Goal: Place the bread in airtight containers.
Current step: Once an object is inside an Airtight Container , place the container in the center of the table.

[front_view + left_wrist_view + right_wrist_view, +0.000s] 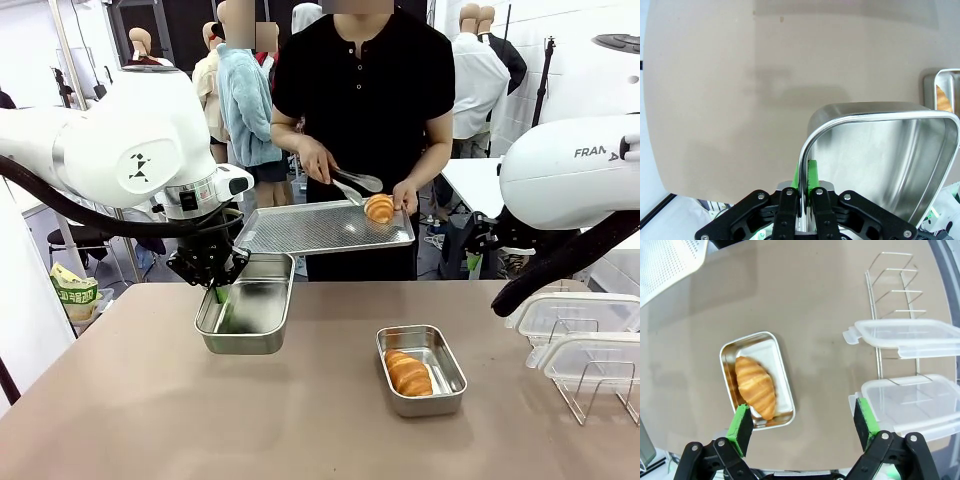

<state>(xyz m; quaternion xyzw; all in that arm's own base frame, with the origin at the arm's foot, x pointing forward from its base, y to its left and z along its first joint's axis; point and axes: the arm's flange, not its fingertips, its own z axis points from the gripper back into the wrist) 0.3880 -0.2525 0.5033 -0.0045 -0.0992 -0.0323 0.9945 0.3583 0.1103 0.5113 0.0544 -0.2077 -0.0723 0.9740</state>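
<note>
1. One bread roll (408, 374) lies in the small steel container (447, 372) at the lower centre of the front view. A second roll (379, 208) sits on the perforated tray (300, 232) that the person holds at upper centre, with tongs (353, 183) just beside it.
2. My left gripper (218, 290) is clamped tight on the rim of the empty container (250, 318). The pan looks raised toward the tray; I judge this is to receive that roll.
3. My right gripper (805, 427) hangs above the filled container with its fingers spread wide, holding nothing.
4. Two clear lids (580, 315) rest on the wire rack (595, 390) at lower right, likely kept ready for sealing.
5. My right arm (570, 170) reads "FRAN" before the frame cuts it off. The print on the green bag (75, 295) at the left edge is too small to read.
</note>
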